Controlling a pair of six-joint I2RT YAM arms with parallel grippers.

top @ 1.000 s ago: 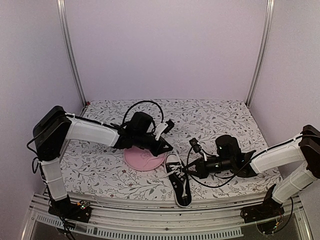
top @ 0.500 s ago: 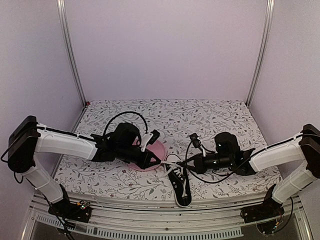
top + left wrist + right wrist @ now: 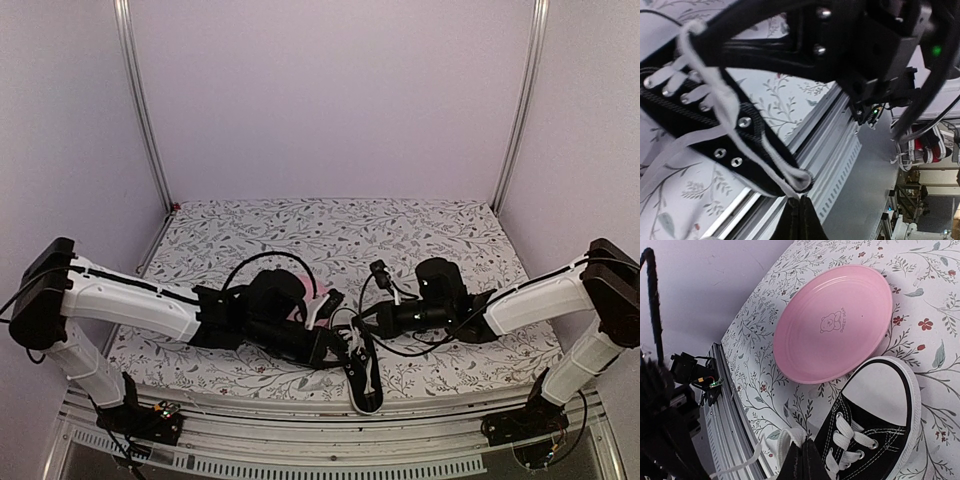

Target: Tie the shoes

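A table covered in a flower-printed cloth (image 3: 420, 230) fills the floor of the white-walled booth, with an aluminium rail (image 3: 300, 440) along its near edge. The left arm (image 3: 130, 300) reaches in low from the left and the right arm (image 3: 530, 300) from the right. Their wrists meet near the middle of the near half of the table.

From above, the left arm's black wrist and its looping black cable (image 3: 262, 262) cover almost all of the pink plate (image 3: 832, 322). The right wrist camera shows the plate whole, lying flat on the cloth with a small bear print at its centre.

The black sneaker (image 3: 362, 375) lies just right of the plate. Its white toe cap (image 3: 880, 385) points to the far side and touches or slightly overlaps the plate's rim. Its heel sits at the near edge, right beside the rail. Both wrists hang over the far half of the shoe and hide only part of it from the top camera.

The left gripper (image 3: 800, 212) has its fingers pressed together, pinching a strand of the white laces (image 3: 725, 100) that runs down past the side eyelets to the heel. The right gripper (image 3: 801, 460) is likewise closed, pinching a bunched strand of lace just left of the shoe's tongue. A loose loop of lace (image 3: 345, 318) arcs between the two grippers.
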